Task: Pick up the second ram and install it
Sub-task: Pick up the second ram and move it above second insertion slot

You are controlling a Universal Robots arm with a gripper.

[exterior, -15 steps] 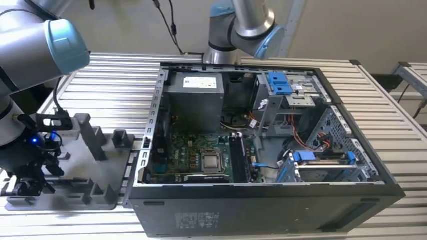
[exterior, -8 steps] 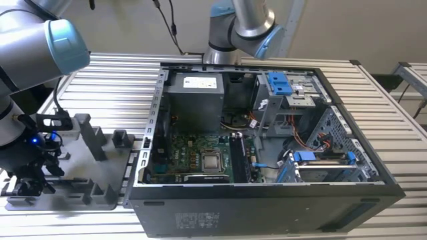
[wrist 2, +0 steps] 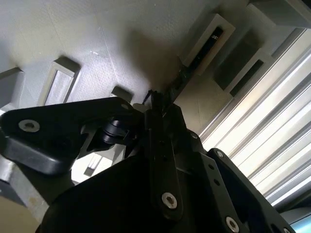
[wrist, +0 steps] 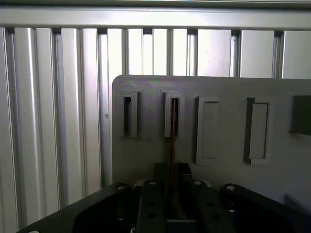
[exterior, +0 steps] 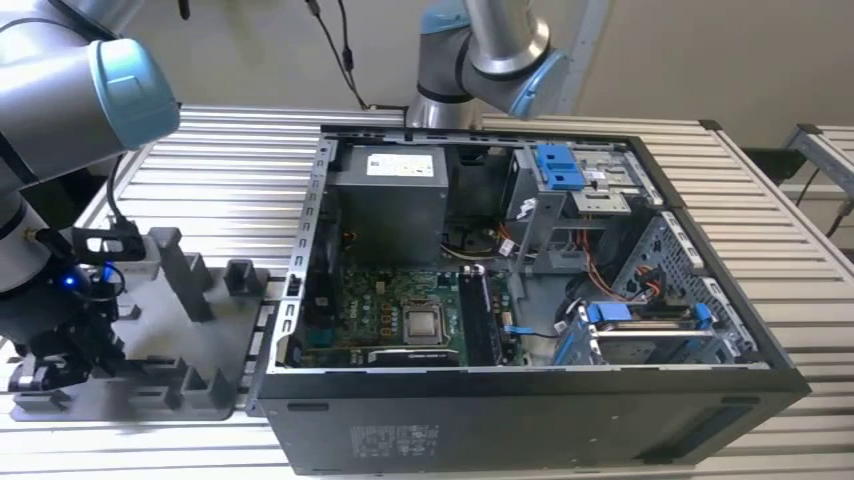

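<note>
We note end effector (wrist: 172,171) closing around second ram (wrist: 173,131); stick edge-on, far end seated in slot of grey holder tray (wrist: 228,160). We advise: draw straight along slot, no twist, grip square, else board may bind against slot walls.

Soft, even light fills the exterior view; the slatted surface (exterior: 227,160) shines pale; in the second wrist view its ribs glare white; the gripper (wrist 2: 158,102) is a dim silhouette, shadowing the grey holder tray (wrist 2: 97,39).
</note>
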